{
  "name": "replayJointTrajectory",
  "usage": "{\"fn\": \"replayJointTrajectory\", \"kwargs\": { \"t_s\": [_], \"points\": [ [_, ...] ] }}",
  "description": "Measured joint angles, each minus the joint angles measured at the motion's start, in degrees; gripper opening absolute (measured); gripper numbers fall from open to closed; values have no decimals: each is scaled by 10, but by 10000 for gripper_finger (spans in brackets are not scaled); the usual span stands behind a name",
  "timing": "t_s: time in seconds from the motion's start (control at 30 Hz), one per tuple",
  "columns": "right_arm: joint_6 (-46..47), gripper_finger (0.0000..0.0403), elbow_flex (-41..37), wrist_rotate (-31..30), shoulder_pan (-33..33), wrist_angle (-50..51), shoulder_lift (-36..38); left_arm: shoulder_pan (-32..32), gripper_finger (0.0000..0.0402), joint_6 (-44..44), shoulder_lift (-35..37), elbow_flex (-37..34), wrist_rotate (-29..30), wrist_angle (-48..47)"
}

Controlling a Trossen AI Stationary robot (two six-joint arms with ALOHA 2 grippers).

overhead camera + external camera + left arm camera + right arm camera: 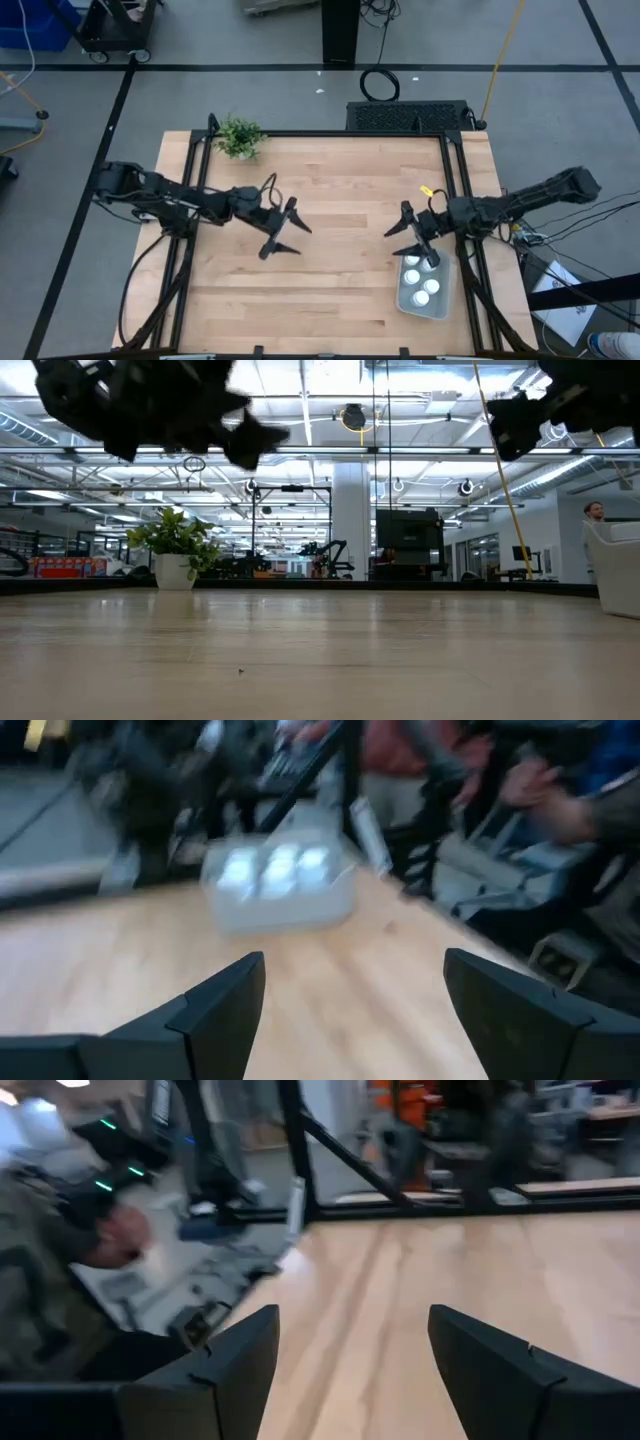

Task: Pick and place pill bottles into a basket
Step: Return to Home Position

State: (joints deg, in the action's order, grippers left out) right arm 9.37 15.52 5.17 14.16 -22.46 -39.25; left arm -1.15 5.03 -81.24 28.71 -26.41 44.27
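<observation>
The pale basket (424, 291) stands near the table's right edge, toward the near side, with several white pill bottles (421, 283) standing upright in it; the left wrist view shows the basket (280, 885) and the bottles (275, 868) across the table. My left gripper (288, 228) hovers open above the table's middle left, with nothing between its fingers. My right gripper (412, 237) hangs open just beyond the basket's far end, its fingers empty too. In the wrist views both pairs of fingers stand wide apart over bare wood.
A small green potted plant (239, 137) stands at the table's far left corner. Black frame rails (455, 180) run along the table's sides. Bare wood lies between the two grippers. A person (70, 1270) shows beside the table in the right wrist view.
</observation>
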Motion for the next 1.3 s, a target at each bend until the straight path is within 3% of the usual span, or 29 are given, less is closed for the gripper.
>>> {"fn": "replayJointTrajectory", "kwargs": {
  "t_s": [0.1, 0.27, 0.37, 0.47, 0.77, 0.97, 1.3],
  "points": [
    [6, 251, -15, 72, -54, -4, 10, 31, 310, 1, -21, -1, -11, -2],
    [3, 251, -56, 126, -121, -1, 40, 61, 310, 23, -45, -10, -28, 20],
    [5, 251, -87, 168, -151, 3, 66, 77, 310, 21, -57, -51, -52, 94],
    [11, 251, -102, 177, -173, 3, 96, 91, 310, 10, -61, -104, -66, 190],
    [0, 251, -105, 204, -218, 94, 175, 154, 310, -41, -61, -222, -66, 338],
    [3, 251, -105, 236, -253, 151, 244, 166, 310, -55, -46, -241, -72, 338],
    [26, 251, -102, 236, -269, 228, 392, 183, 310, -83, 79, -282, -69, 275]
  ]
}}
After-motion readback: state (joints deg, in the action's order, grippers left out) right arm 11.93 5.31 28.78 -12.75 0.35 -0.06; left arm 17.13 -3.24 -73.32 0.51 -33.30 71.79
